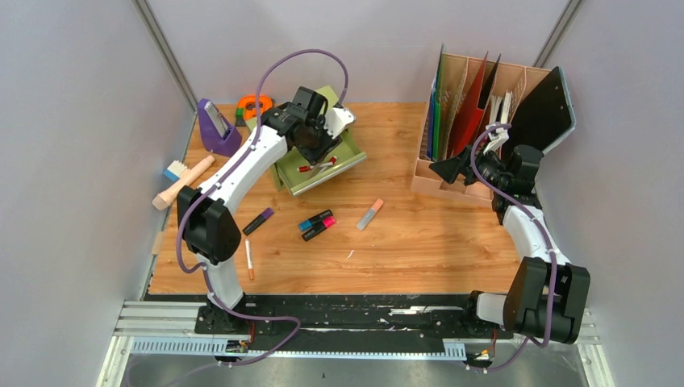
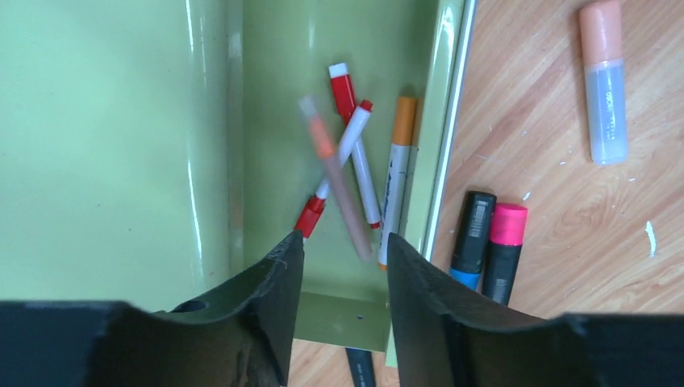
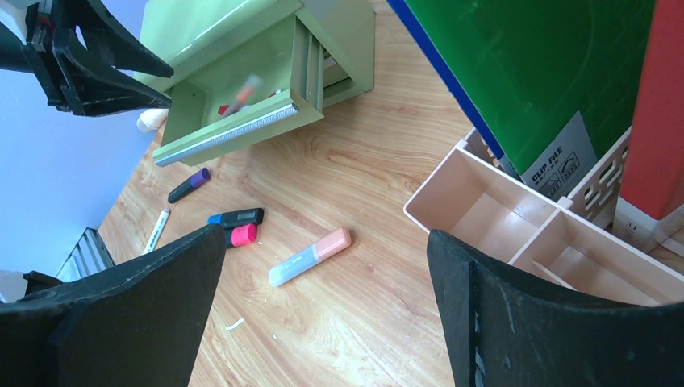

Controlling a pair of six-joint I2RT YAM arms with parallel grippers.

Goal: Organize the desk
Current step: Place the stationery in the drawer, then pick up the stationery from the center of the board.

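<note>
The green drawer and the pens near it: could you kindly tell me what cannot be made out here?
- Left wrist view: the orange-banded pen in the drawer is motion-blurred; its markings are unreadable.
- Left wrist view: a dark pen is cut off by the bottom edge.
- Top view: the left gripper covers most of the drawer's contents.

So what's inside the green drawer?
A red-capped marker, a thin red-tipped pen, an orange-capped marker and a blurry orange pen are in the drawer. The left pincer covers its far end, so anything there is hidden.
</note>
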